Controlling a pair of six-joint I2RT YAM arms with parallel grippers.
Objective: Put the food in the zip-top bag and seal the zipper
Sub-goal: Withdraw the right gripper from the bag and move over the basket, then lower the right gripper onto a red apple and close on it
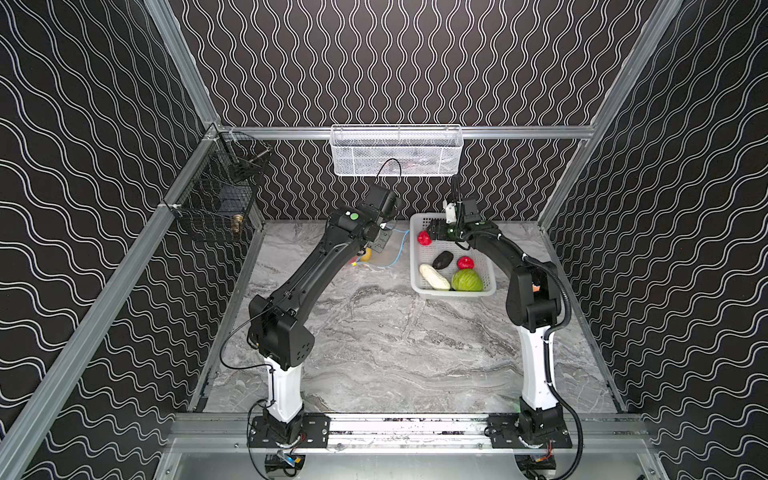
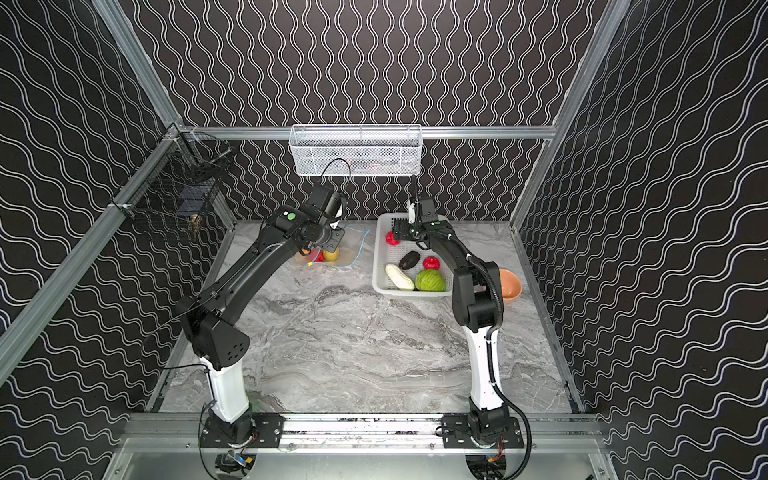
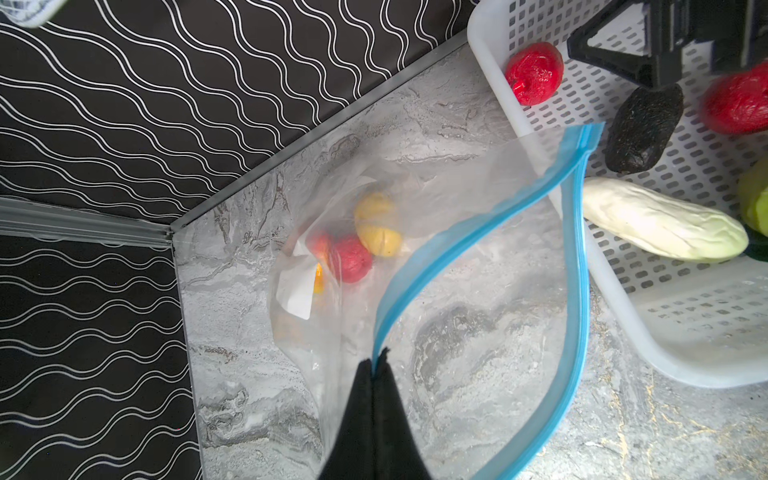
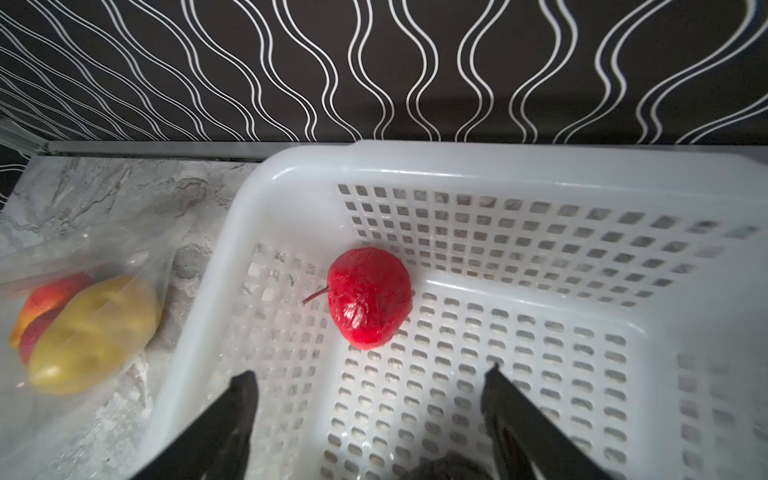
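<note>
Grey marbled tabletop (image 1: pixel 374 332), walled in black wavy-line panels (image 1: pixel 395 62), carries the zip-top bag (image 3: pixel 457 195) near the back wall, its mouth gaping. Inside lie a yellow potato (image 3: pixel 378 226), a red piece (image 3: pixel 351 259) and a yellow-orange fruit (image 4: pixel 45 297), bunched together. The left end effector (image 3: pixel 376 363) is pinched tight on the blue zipper (image 3: pixel 579 291) — the two lips spread apart. Just beside the bag stands a white perforated basket (image 4: pixel 415 162); in it are a stemmed red piece (image 4: pixel 370 297), a dark oval (image 1: pixel 442 259), a second red piece (image 1: pixel 465 262), a white long vegetable (image 1: pixel 434 277) and a green cabbage (image 1: pixel 467 280). The right end effector (image 4: pixel 369 374) hangs over the basket with jaws apart, holding nothing, near the stemmed red piece. An orange bowl (image 2: pixel 510 284) sits past the basket's right side — partly behind the right arm (image 2: pixel 478 299).
</note>
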